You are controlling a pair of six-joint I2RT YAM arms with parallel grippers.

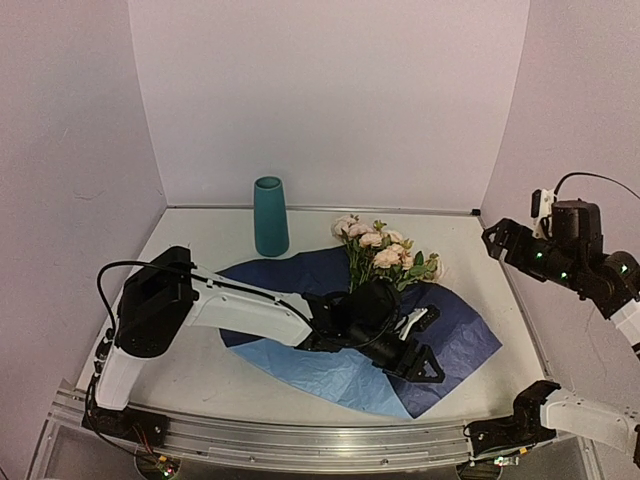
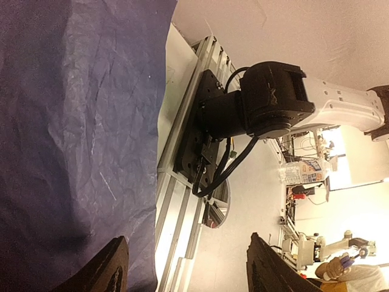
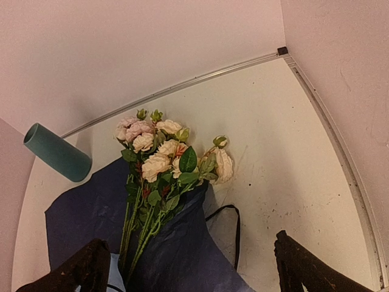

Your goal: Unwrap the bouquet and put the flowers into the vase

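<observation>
flowers (image 3: 159, 159) lying on spread blue paper (image 1: 460, 335), counter (image 1: 200, 372); vase (image 1: 270, 215) upright, just behind paper; left tool (image 2: 187, 255) wide, empty; right tool (image 3: 189, 255) wide, empty.

White, faintly speckled table (image 3: 279, 140), pale walls at back and sides. Upright near the back edge: teal vase (image 1: 270, 215). In front of the vase and spreading away to its right: crinkled dark-blue paper (image 1: 460, 335), laid flat, paler blue toward the near edge. Right of the vase: flowers (image 3: 158, 152), stems on the paper, blooms past its far edge over bare tabletop. Further right of the vase, at the paper's edge: thin black ribbon (image 3: 237, 243), lying loose.
</observation>
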